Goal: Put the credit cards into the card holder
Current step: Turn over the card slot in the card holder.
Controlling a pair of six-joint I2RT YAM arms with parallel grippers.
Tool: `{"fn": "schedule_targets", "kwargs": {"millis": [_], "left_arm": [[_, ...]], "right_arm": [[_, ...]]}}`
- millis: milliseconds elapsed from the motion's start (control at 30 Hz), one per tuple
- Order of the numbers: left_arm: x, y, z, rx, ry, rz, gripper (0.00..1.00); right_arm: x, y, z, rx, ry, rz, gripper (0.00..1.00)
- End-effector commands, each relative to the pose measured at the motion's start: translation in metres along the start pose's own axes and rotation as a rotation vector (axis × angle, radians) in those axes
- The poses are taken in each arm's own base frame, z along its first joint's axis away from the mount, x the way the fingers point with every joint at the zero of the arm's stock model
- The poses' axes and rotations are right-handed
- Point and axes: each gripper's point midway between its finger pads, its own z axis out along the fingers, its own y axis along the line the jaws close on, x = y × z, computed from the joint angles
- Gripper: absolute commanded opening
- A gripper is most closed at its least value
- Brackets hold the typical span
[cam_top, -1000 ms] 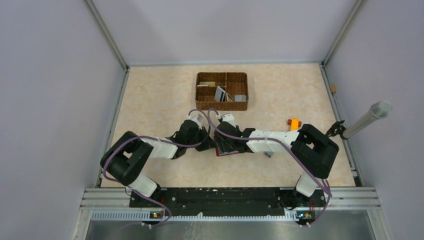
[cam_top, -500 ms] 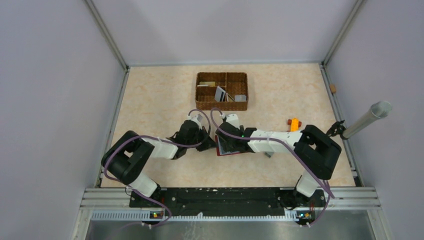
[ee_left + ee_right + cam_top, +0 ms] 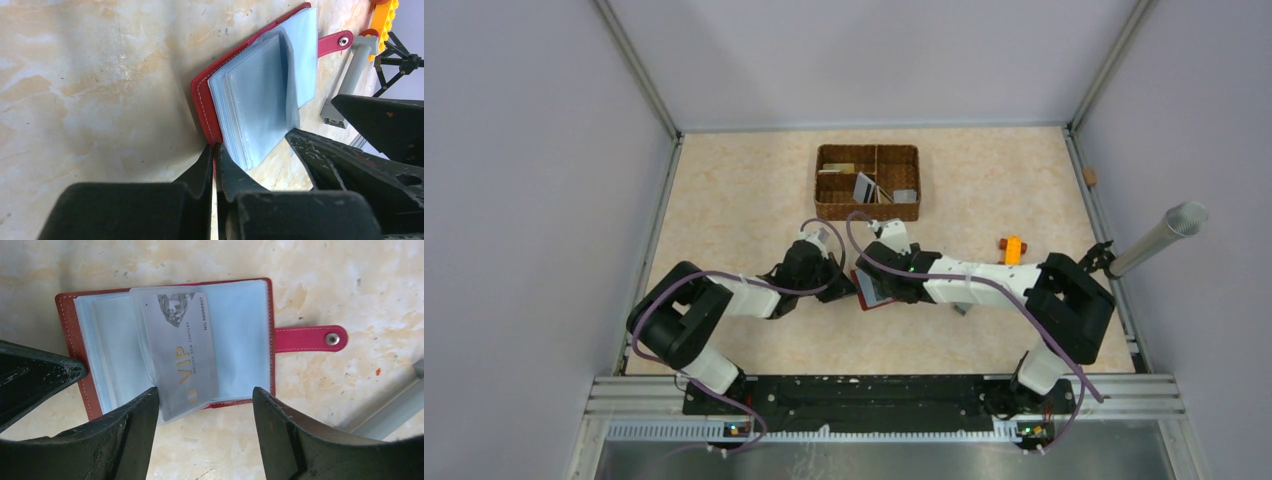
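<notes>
On the table [image 3: 724, 190], the far basket [image 3: 867, 212] keeps spare cards [image 3: 864, 187]. The holder [image 3: 240, 340] lies open between the arms. The left gripper [image 3: 214, 152] is clenched on its cover. The right gripper [image 3: 205, 392], released, straddles the VIP card [image 3: 180, 355]. Best to push it squarely, fully into its pocket.

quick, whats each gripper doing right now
left gripper: closed on the edge of the holder
right gripper: open over the card, holding nothing
</notes>
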Motion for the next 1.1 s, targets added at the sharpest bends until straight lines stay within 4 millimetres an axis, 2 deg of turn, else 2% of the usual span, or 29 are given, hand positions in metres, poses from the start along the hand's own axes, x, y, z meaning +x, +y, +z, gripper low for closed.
{"fn": "schedule_targets", "kwargs": {"millis": [0,233,467,533,633,700,833,933,1000,1067], "left_arm": [[-0.002,0.008,-0.002,-0.034,-0.016,0.004,0.0],[-0.005,0.011,-0.003,-0.056,-0.026,0.011,0.0],[-0.012,0.014,-0.009,-0.096,-0.048,0.041,0.0],[-0.015,0.014,-0.01,-0.105,-0.053,0.051,0.03],[-0.019,0.012,-0.014,-0.112,-0.061,0.069,0.17],[-0.022,0.01,-0.018,-0.116,-0.071,0.085,0.25],[-0.038,-0.001,-0.033,-0.127,-0.106,0.127,0.52],[-0.054,-0.013,-0.052,-0.12,-0.136,0.141,0.74],[-0.066,-0.019,-0.067,-0.107,-0.145,0.134,0.87],[-0.083,-0.023,-0.085,-0.094,-0.164,0.132,0.95]], "right_arm": [[-0.023,-0.025,-0.017,0.11,-0.076,-0.037,0.67],[-0.032,-0.035,-0.029,0.141,-0.096,-0.038,0.67],[-0.035,-0.055,-0.035,0.225,-0.104,-0.044,0.7],[-0.033,-0.063,-0.032,0.242,-0.092,-0.037,0.71],[-0.031,-0.072,-0.028,0.234,-0.076,-0.002,0.71],[-0.033,-0.068,-0.027,0.141,-0.061,0.045,0.71],[-0.064,-0.058,-0.036,-0.162,-0.116,0.215,0.71],[-0.096,-0.053,-0.045,-0.319,-0.171,0.247,0.73],[-0.116,-0.05,-0.046,-0.365,-0.187,0.233,0.73],[-0.134,-0.047,-0.043,-0.377,-0.201,0.2,0.73]]}}
